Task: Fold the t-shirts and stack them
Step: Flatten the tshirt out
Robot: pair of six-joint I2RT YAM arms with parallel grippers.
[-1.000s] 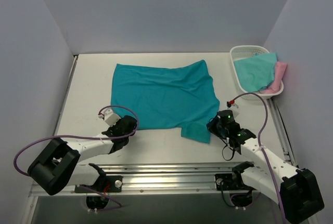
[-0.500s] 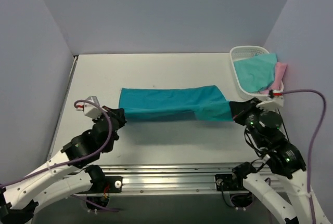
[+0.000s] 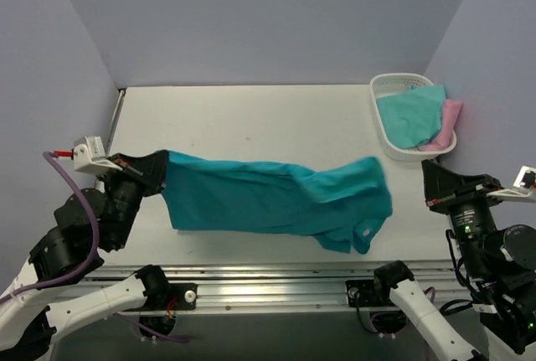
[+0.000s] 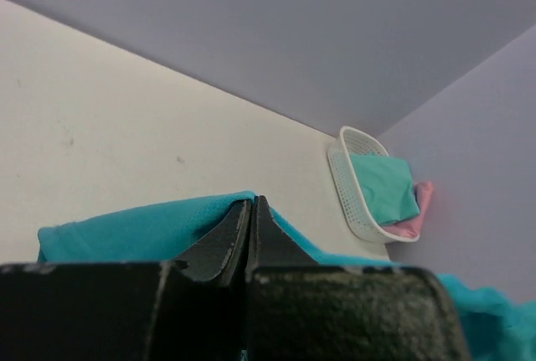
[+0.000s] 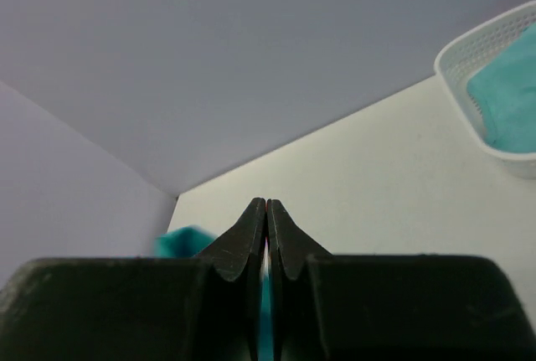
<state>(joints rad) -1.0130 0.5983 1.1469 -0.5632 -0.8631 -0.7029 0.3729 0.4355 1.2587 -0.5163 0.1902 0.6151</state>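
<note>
Both arms have swung up and apart over the last second. The deep teal t-shirt (image 3: pixel 268 198) was lying flat on the tabletop (image 3: pixel 251 114); now it's lifted into a long sagging band across the near half. The left tool (image 3: pixel 156 167) is pressed together on the shirt's left end, and its wrist view shows teal cloth bunched right at the fingertips (image 4: pixel 237 217). The right tool (image 3: pixel 429 175) is pressed together too, but the overhead view shows a gap between its tip and the shirt's right end, which droops and looks motion-blurred. In the right wrist view the fingertips (image 5: pixel 254 214) are bare against the tabletop. There's a teal patch lower left and a thin teal sliver low between the fingers; I can't tell if that's pinched cloth or the shirt seen through the slit. My read: the right side has probably lost its corner, so it likely needs a regrasp before the shirt can be laid out. No fold made yet. The aqua t-shirt (image 3: pixel 409 114) and pink t-shirt (image 3: pixel 452 116) sit in the white slotted basket (image 3: pixel 394 83) at far right, not started. The left wrist view shows the basket from low down with both shirts in it; the right wrist view catches only its rim and some aqua. Only the overhead view shows the teal shirt's full span.
</note>
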